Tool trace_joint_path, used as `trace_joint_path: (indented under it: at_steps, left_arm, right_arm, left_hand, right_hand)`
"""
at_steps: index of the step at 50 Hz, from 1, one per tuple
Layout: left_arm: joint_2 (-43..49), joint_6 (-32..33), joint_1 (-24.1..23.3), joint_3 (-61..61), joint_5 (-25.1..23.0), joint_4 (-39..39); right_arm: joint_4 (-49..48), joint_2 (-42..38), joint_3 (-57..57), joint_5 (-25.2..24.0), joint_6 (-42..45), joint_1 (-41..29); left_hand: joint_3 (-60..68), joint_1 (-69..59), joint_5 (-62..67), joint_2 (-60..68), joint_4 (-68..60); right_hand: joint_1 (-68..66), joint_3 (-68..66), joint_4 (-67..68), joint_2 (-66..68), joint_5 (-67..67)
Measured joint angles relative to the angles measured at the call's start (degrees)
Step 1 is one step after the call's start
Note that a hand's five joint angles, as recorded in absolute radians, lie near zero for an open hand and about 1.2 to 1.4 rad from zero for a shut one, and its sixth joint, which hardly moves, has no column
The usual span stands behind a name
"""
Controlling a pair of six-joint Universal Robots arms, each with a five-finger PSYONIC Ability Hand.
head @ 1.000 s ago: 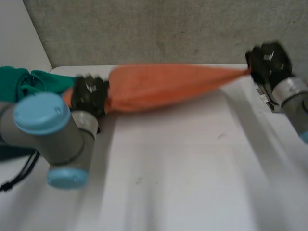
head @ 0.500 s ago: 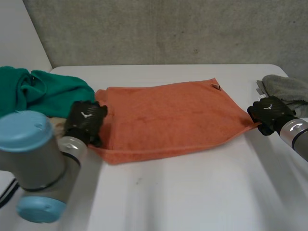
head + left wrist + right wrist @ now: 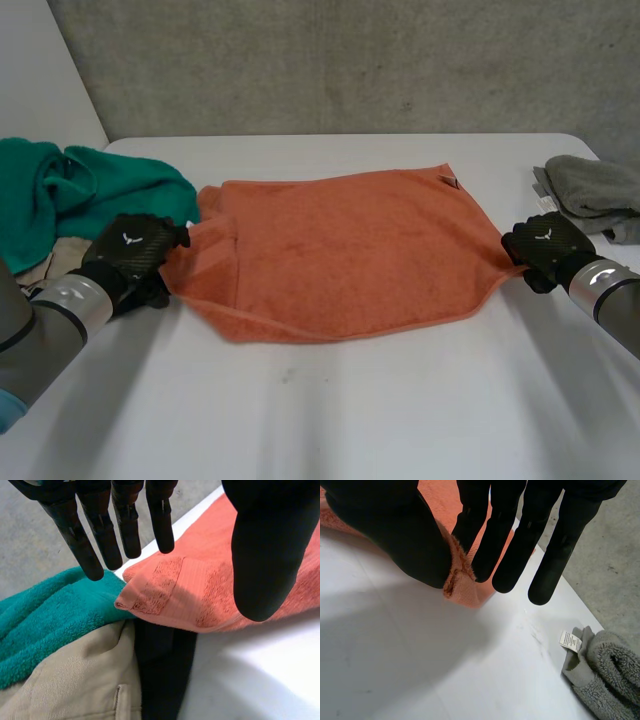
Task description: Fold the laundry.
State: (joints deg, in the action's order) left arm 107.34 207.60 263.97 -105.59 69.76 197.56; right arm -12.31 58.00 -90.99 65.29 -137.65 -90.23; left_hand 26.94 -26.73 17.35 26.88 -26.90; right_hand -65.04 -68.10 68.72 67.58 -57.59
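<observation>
Holding the orange towel (image 3: 350,255) spread flat on the surface (image 3: 380,400), ready for a first fold: my right robot hand (image 3: 540,250) appears to pinch its right corner between thumb and fingers, for tension; my left robot hand (image 3: 130,255) hovers over the left corner, fingers straight and apart, gripping nothing.

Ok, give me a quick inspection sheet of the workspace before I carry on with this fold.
Surface: white table, a few small dark marks.
Job's things: orange towel spread out mid-table.
Clutter: green towel, beige garment and dark cloth heaped by the left hand; grey fleece beyond the right hand.
Robot hands: left robot hand open, over the towel's left corner; right robot hand pinching its right corner between thumb and straight fingers.
Cables: nothing seen.
Surroundings: grey concrete wall behind the table.
</observation>
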Motion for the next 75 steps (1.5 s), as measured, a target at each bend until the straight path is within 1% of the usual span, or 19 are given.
trace_joint_path:
  at_steps: [8,14,19,22,23,24,26,27,28,30,36,43,50,53,58,62,64,71,75]
  left_arm:
    - [7.3,9.6,2.5,1.7,-6.4,8.6]
    - [11.5,11.6,2.7,4.1,-9.2,12.9]
    - [14.3,11.6,2.0,6.4,-9.4,14.4]
    - [15.8,11.6,1.6,7.8,-9.2,14.6]
    - [16.1,11.7,1.5,8.1,-9.2,14.7]
    - [16.4,11.7,1.4,8.3,-9.1,14.7]
    - [17.0,11.7,1.2,8.9,-9.0,14.8]
    - [17.1,11.7,1.1,9.0,-8.9,14.8]
    - [17.2,11.7,1.0,9.2,-8.7,14.8]
    - [17.0,11.6,0.8,9.1,-8.2,14.8]
    - [13.2,10.6,0.0,6.9,-4.1,12.9]
    - [3.3,10.2,-1.1,1.5,2.5,5.6]
    - [-13.5,10.4,-4.1,-4.2,8.9,-12.5]
    - [-20.6,10.3,-6.0,-5.6,12.0,-22.6]
    - [-27.3,9.9,-9.0,-6.4,17.7,-35.9]
    - [-27.4,9.4,-11.5,-6.3,21.2,-40.6]
    - [-25.9,9.3,-12.4,-5.9,22.2,-40.7]
    - [-16.0,9.2,-14.2,-1.9,24.6,-35.7]
    - [-6.2,9.1,-14.7,4.7,27.1,-30.6]
  right_arm:
    - [0.1,0.3,-0.5,-0.1,0.0,-0.3]
    - [0.1,0.2,-0.9,0.0,0.1,-0.6]
    - [0.1,0.1,-1.2,0.0,0.1,-0.9]
    - [0.1,0.0,-1.4,0.0,0.2,-1.0]
    - [0.1,0.0,-1.4,0.0,0.3,-1.0]
    - [0.1,-0.1,-1.4,0.0,0.3,-0.9]
    - [0.1,-0.2,-1.5,0.1,0.3,-0.9]
    - [0.1,-0.2,-1.5,0.1,0.4,-0.9]
    - [0.1,-0.3,-1.5,0.1,0.4,-0.9]
    - [0.2,-0.2,-1.5,0.2,0.6,-0.8]
    - [2.9,1.3,-1.2,0.8,2.4,-0.4]
    - [13.6,8.2,-1.1,2.8,10.7,2.7]
    - [31.5,18.9,-2.1,5.1,24.8,10.3]
    - [38.1,23.2,-3.0,5.1,29.8,13.9]
    - [43.1,28.4,-5.0,3.2,34.2,18.3]
    - [43.4,29.6,-6.6,1.4,35.3,19.3]
    - [43.1,29.1,-7.0,0.9,35.5,19.1]
    - [40.8,23.0,-5.7,1.5,34.4,16.4]
    - [37.1,15.7,-1.0,3.6,30.7,12.9]
  left_hand:
    - [0.0,0.0,0.3,0.0,-0.5]
    - [0.1,0.0,0.7,0.3,-0.7]
    - [1.5,-1.3,1.7,1.6,-1.9]
    - [6.1,-7.1,5.8,6.5,-6.4]
    - [13.3,-15.4,12.6,13.4,-13.5]
    - [13.3,-15.4,12.6,13.4,-13.5]
    - [33.0,-35.1,32.2,33.4,-33.4]
    - [33.0,-35.1,32.2,33.4,-33.4]
    - [39.5,-38.7,38.2,40.0,-40.1]
    - [40.3,-38.7,38.4,41.0,-41.1]
    - [40.6,-38.7,38.4,41.5,-41.7]
    - [41.1,-38.7,38.4,41.5,-41.8]
    - [41.1,-38.7,38.4,41.6,-41.8]
    - [41.1,-38.7,38.4,41.6,-41.8]
    - [41.1,-38.7,38.4,41.6,-41.8]
    - [41.1,-38.7,38.4,41.6,-41.8]
    - [41.1,-38.7,38.4,41.6,-41.8]
    - [41.1,-38.7,38.4,41.6,-41.8]
    - [41.2,-38.7,38.4,41.6,-41.8]
  right_hand:
    - [0.0,0.0,0.0,0.0,0.0]
    - [0.0,0.0,0.0,0.0,0.0]
    - [0.0,0.0,0.0,0.0,0.0]
    - [0.0,0.0,0.0,0.0,0.0]
    - [0.0,0.0,0.0,0.0,0.0]
    - [0.0,0.0,0.0,0.0,0.0]
    - [0.0,0.0,0.0,0.0,0.0]
    - [0.0,0.0,0.0,0.0,0.0]
    - [0.0,0.0,0.0,0.0,0.0]
    - [0.0,0.0,0.0,0.0,0.0]
    - [0.0,0.0,0.0,0.0,0.0]
    - [0.0,0.0,0.0,0.0,0.0]
    - [0.0,0.0,0.0,0.0,0.0]
    - [0.0,0.0,0.0,0.0,0.0]
    - [0.0,0.0,0.0,0.0,0.0]
    - [0.0,0.0,0.0,0.0,0.0]
    - [0.0,0.0,0.0,0.0,0.0]
    - [0.0,0.0,0.0,0.0,0.0]
    - [0.0,0.0,0.0,0.0,0.0]
